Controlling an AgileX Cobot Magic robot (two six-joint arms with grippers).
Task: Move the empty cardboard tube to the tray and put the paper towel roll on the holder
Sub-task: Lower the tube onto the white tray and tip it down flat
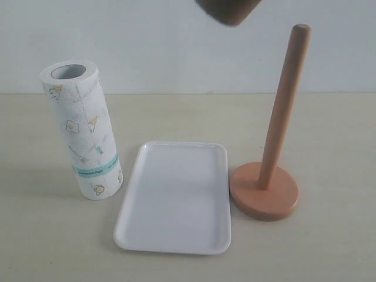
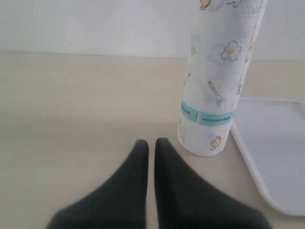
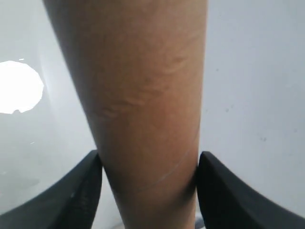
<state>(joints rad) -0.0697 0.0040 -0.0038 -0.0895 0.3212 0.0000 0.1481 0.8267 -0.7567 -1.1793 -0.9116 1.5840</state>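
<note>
Beige tabletop (image 1: 329, 252), plain white wall behind. Far left: paper towel roll (image 1: 82, 135) stands upright on the tabletop, just beside the tray's left rim, hollow core facing up, nothing gripping it. Left end effector (image 2: 151, 145) is held above the tabletop, away from the roll, jaws pinched together, holding nothing. Centre: tray (image 1: 176, 200) lies flat between roll and holder, nothing in it. Above, right of centre: cardboard tube (image 3: 143, 95) is up off the tabletop. The exterior view catches only its dark blurred end at the upper edge, well above the tray. Right end effector (image 3: 150, 158) is partway open, both fingers (image 3: 86, 191) pressed against the tube's sides, so it has the tube clamped. Right: holder (image 1: 276, 141) upright, pole bare, disc base just beside the tray's right rim. Status, my read: step one is midway, tube lifted but not yet set in the tray. Step two not started, roll not on the pole. Left to do: lower tube into tray, release, then pick up the roll and thread its core over the pole.
</note>
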